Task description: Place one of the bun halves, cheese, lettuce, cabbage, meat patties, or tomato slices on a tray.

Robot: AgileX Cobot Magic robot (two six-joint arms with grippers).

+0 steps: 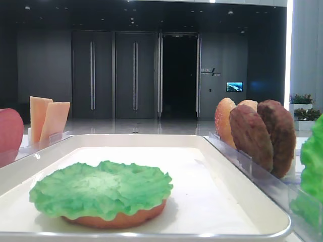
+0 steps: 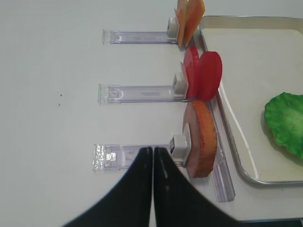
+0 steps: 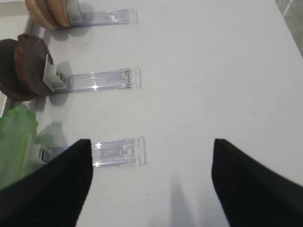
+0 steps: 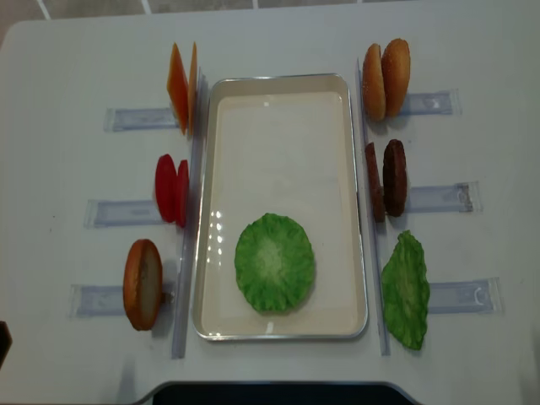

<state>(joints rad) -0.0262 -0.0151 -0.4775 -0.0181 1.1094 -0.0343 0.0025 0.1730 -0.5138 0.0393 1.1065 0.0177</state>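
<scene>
The cream tray lies in the middle of the table. On it a green lettuce leaf covers a bun half. Left racks hold cheese, tomato slices and one bun half. Right racks hold two bun halves, meat patties and another lettuce leaf. Cabbage is out of view. My left gripper is shut and empty over the rack just left of the bun half. My right gripper is open and empty over bare table, right of the lettuce.
Clear plastic racks stick out to both sides of the tray, three per side. The white table's front edge runs close below the tray. Bare tabletop lies beyond the outer ends of the racks.
</scene>
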